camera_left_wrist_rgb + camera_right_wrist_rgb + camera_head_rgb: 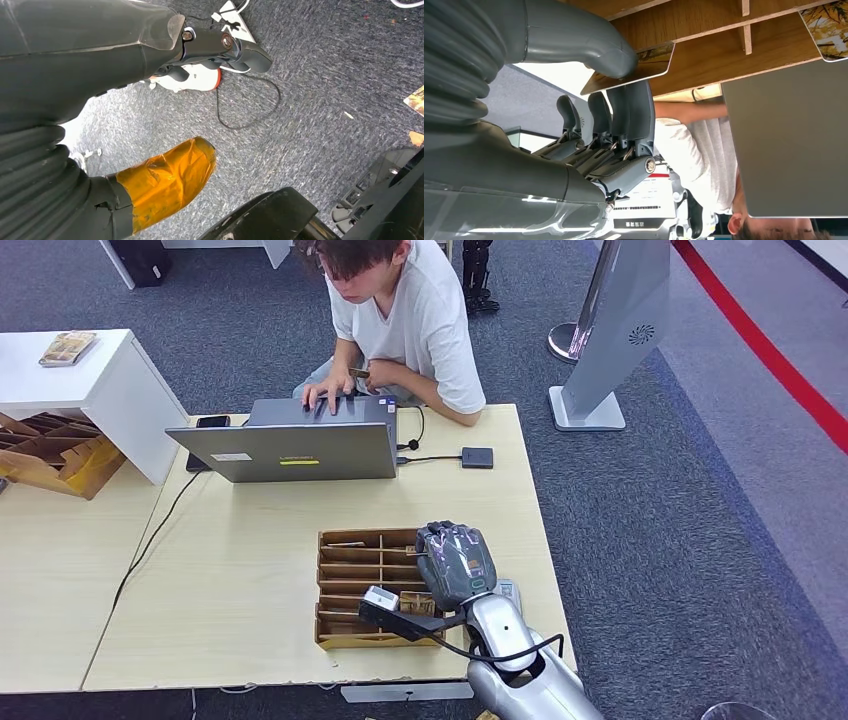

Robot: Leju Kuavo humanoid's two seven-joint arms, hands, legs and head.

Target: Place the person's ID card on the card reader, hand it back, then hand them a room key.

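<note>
Silver right arm (525, 670), black cable looping at wrist. Right robot hand (456, 562) grey, ribbed cover, darker fingers (626, 117). Left robot hand (150, 55) dark grey, thumb (167, 182) wrapped in orange tape, screws at finger hinges.

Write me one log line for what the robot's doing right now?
right robot hand: over wooden card tray, pinching room key card | left robot hand: hanging over floor, holding nothing | person: typing on laptop
</note>
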